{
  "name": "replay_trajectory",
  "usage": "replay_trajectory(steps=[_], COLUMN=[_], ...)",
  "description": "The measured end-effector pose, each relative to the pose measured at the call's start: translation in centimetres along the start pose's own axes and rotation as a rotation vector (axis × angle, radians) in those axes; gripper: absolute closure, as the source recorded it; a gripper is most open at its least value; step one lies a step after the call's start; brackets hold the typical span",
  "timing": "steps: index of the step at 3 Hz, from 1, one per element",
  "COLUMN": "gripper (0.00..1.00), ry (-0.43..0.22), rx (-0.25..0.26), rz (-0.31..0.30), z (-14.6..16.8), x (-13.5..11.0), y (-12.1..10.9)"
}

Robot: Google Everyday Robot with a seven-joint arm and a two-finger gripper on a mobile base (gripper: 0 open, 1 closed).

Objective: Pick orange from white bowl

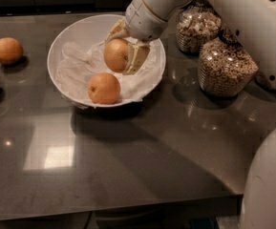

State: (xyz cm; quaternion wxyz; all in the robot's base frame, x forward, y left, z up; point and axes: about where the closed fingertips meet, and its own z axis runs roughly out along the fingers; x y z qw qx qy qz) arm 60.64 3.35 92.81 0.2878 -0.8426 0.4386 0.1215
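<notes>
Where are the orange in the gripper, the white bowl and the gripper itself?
orange (113, 54): camera view, middle of its skin, between the jaws.
white bowl (87, 28): camera view, bare inner wall at the back.
gripper (124, 56): camera view, midway between its fingertips, above the bowl.

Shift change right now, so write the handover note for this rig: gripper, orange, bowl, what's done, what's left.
Gripper: shut on the pale yellowish-orange round orange, above the far side of the wide white plastic-lined bowl.
Things: a second, deeper-orange fruit lies in the bowl's near side. Two glass cereal jars stand to the right of the bowl.
Done: the orange is grasped.
Left: lift it clear of the rim and carry it away, probably keeping the arm off the jars.
</notes>
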Motion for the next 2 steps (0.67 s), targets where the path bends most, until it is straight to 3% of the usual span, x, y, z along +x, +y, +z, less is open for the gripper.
replay_trajectory(steps=[2], gripper=[1.0], ry=[0.04], rx=[0.066], rz=[-0.034], z=[-4.0], x=[-1.6], y=[-0.3])
